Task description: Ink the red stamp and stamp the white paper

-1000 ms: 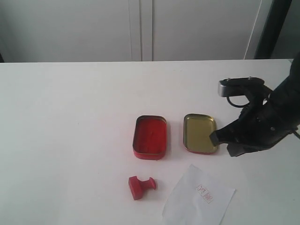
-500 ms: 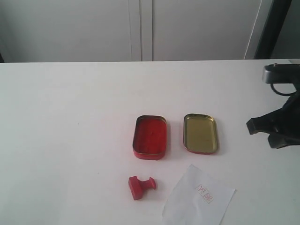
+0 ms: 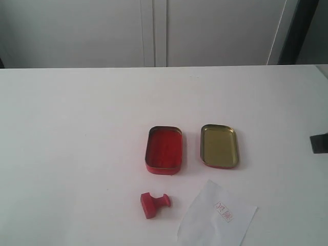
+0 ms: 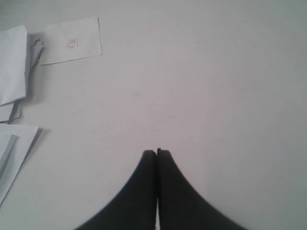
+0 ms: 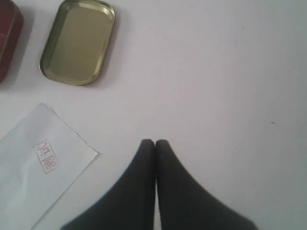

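Exterior view: the red stamp (image 3: 154, 204) lies on its side on the desk (image 3: 77, 128), block base to the left, knob to the right. It is in front of the red tin (image 3: 164, 150) and clear of it. The white paper (image 3: 218, 218) lies to the stamp's right with a gap between them. It carries a small red imprint (image 3: 223, 211), and its near side is cut off by the frame. The gold tin (image 3: 220, 145) sits beside the red tin, apart from it and behind the paper.

Only the right arm shows here. There is only a dark shape (image 3: 319, 143) at the right border, and I cannot tell which part it is.

Right wrist view: the right fingers (image 5: 146, 148) are clenched tip to tip with nothing between them, over bare desk. The gold tin (image 5: 79, 40), a sliver of the red tin (image 5: 8, 40) and the paper (image 5: 41, 167) with its imprint (image 5: 46, 157) are all in sight. The stamp is out of this view.

Left wrist view: the left fingers (image 4: 148, 160) are likewise pressed together and empty. None of the exterior view's things appear. It shows a separate stamped slip (image 4: 72, 40) and loose sheets (image 4: 12, 64) at one side, well away from the fingertips.

Edges and room: the desk's far edge runs straight below pale cabinet doors (image 3: 154, 31). Wide bare surface lies left of and behind the tins. The stamp and the paper sit near the near border of the exterior view.
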